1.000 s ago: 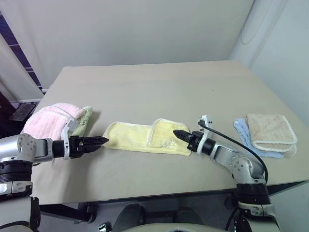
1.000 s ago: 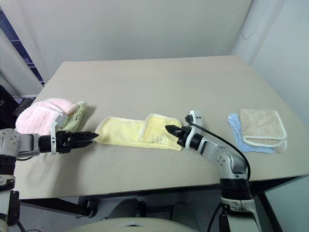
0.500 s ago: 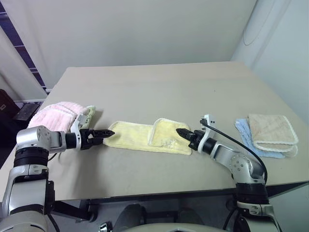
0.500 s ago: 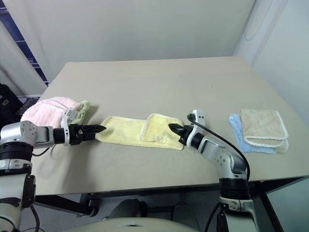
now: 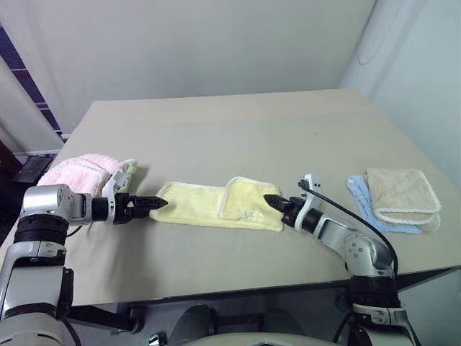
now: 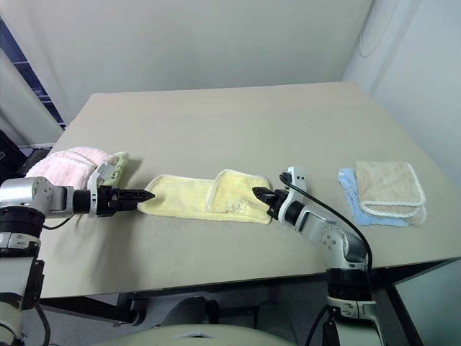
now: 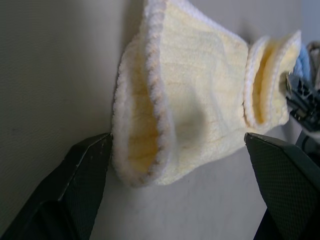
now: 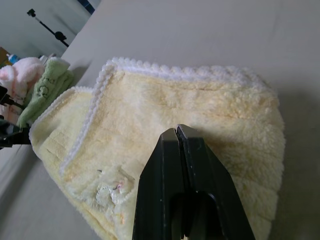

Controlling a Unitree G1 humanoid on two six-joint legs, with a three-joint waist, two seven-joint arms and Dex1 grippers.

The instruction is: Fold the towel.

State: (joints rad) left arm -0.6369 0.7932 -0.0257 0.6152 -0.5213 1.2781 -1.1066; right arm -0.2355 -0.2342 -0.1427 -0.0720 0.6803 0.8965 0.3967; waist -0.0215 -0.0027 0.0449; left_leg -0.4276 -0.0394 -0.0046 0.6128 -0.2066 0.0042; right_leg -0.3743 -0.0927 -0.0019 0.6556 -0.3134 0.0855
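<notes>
A wide beige bench (image 5: 238, 130) with a matte top carries three groups of cloth. Near its front middle lies the pale yellow terry towel (image 5: 216, 205), its right end folded back over itself. At the left edge rests a fluffy pink towel (image 5: 72, 173) on a pale green cloth (image 5: 130, 171). At the right, a beige towel with a stitched edge (image 5: 402, 194) sits on a light blue cloth (image 5: 364, 202).

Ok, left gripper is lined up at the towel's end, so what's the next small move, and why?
Probably close the left gripper on the yellow towel. Its fingers stand wide open on either side of the towel's near edge, nothing gripped yet. The right gripper sits shut on the already folded-over end.
</notes>
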